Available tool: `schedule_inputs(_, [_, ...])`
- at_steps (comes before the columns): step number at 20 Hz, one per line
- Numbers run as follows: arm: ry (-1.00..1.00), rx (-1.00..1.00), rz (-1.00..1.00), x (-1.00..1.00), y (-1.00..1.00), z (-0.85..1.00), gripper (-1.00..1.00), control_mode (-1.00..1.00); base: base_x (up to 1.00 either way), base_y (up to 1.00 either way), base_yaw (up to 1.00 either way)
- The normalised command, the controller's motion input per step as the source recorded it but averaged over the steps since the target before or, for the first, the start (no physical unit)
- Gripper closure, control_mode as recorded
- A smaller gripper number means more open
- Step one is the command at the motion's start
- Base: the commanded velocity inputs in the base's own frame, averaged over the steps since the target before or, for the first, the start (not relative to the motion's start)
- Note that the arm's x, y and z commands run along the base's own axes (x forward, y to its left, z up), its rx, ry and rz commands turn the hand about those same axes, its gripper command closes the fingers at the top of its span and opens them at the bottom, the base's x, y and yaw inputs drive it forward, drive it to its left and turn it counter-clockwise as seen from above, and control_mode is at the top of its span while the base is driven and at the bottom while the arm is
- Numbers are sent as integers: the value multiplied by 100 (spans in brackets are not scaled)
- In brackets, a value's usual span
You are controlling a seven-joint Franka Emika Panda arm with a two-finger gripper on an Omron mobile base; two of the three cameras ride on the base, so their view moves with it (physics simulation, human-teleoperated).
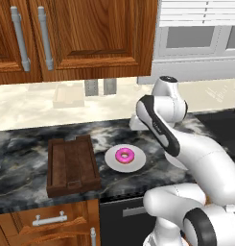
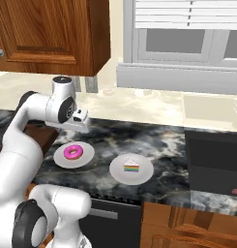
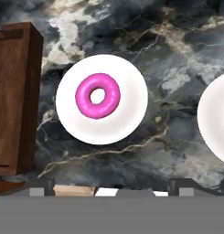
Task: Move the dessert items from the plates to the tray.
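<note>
A pink-frosted donut [image 1: 124, 155] [image 2: 73, 152] [image 3: 98, 96] lies on a round white plate [image 1: 112, 163] [image 2: 59, 159] [image 3: 127, 116] on the dark marble counter. Just right of it, a second plate [image 2: 145, 175] [image 3: 216, 119] carries the rainbow-layered cake wedge [image 2: 131, 167]. The dark brown slatted tray [image 1: 73, 166] [image 3: 13, 96] sits left of the donut plate with nothing in it. My gripper [image 3: 113, 188] hangs above the counter behind the two plates and looks down on them. It is open, its fingertips [image 3: 40, 186] wide apart with nothing between them.
A pale beige reflection of the tray shows in the wall at the back of the counter. A dark sink basin lies to the right of the plates. Wooden wall cabinets [image 1: 66, 38] hang overhead, and my own arm [image 1: 186, 149] crosses the right of the counter.
</note>
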Motion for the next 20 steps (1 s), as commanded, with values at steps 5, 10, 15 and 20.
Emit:
schedule_inputs(5, [0, 0, 0, 0, 15, -38, -100, -100, 0, 0, 0])
schedule_inputs(10, [0, -2, 0, 3, 12, -26, -100, -100, 0, 0, 0])
schedule_inputs(15, [-1, 0, 0, 16, 7, -36, -100, -100, 0, 0, 0])
schedule_inputs(20, [-3, 0, 0, 35, 0, -35, -100, -100, 0, 0, 0])
